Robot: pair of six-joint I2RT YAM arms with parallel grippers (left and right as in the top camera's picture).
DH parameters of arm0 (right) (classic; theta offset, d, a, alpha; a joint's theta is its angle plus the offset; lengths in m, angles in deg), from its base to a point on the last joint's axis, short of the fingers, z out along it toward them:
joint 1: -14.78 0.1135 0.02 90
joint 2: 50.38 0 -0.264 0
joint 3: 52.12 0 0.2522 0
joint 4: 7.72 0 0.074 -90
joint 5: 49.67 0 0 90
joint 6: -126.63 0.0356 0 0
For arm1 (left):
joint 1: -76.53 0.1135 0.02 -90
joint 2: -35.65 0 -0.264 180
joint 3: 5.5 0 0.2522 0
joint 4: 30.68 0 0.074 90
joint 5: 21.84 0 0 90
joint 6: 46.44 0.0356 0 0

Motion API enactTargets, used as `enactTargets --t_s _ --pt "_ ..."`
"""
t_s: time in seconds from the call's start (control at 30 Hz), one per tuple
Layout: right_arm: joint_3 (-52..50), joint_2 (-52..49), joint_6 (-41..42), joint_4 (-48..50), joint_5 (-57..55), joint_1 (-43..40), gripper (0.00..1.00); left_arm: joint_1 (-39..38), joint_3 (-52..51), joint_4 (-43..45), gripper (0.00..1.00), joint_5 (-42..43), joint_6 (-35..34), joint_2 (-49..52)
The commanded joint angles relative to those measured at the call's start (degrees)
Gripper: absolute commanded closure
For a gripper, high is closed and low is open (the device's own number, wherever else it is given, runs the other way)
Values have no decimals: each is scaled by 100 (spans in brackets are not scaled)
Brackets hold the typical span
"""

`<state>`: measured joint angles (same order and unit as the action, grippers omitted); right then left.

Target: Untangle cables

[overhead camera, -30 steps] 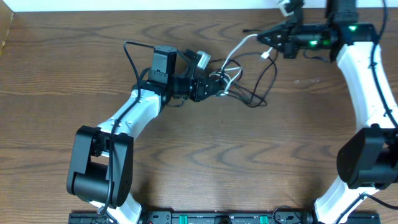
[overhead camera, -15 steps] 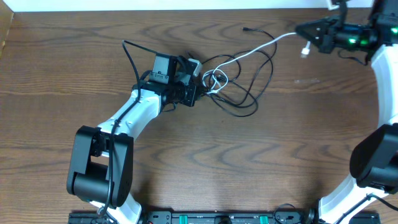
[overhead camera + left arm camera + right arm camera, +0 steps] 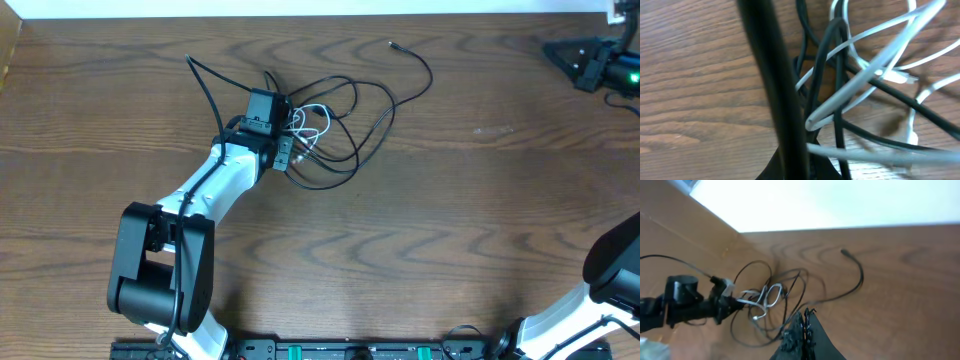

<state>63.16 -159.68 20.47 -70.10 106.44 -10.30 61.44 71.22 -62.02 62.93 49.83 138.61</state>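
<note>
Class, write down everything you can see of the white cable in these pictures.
The white cable is thin, round and smooth, and looks plastic-coated. It lies on the wooden table, bunched into a few small loops. These loops thread through and touch the black cables, so they form one tangle. A small white plug end shows among the loops. The tangle sits right at the left gripper; whether the gripper pinches the white cable cannot be told.

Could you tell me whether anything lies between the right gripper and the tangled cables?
Nothing visible does. Only bare table lies between the right gripper, off at the far right edge, and the cables, where the left gripper sits.
</note>
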Motion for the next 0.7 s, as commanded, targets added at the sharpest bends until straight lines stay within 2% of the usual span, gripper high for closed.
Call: enactTargets --t_s 0.0,0.07,0.13,0.17,0.27,0.37,0.53,0.67 --pt "81 31 -400 -284 203 164 99 28 28 122 93 1084 61 -116" --pt "81 31 -636 -487 201 332 98 17 28 339 93 2081 59 -116" --pt "81 31 -732 -575 199 511 75 13 28 643 92 3084 55 -116" --pt "81 31 -732 -586 197 599 59 13 28 800 92 3508 55 -116" --pt "81 31 -726 -590 199 911 37 13 28 1388 92 4583 -391 -116" --pt "81 31 -723 -590 199 1191 20 13 28 1991 92 5322 -975 -116" --pt "81 31 -721 -603 197 1716 2 -39 28 2922 92 6369 -1534 -116" --pt "81 31 -697 -608 50 2090 1 -131 28 3567 93 6778 -1980 -116"
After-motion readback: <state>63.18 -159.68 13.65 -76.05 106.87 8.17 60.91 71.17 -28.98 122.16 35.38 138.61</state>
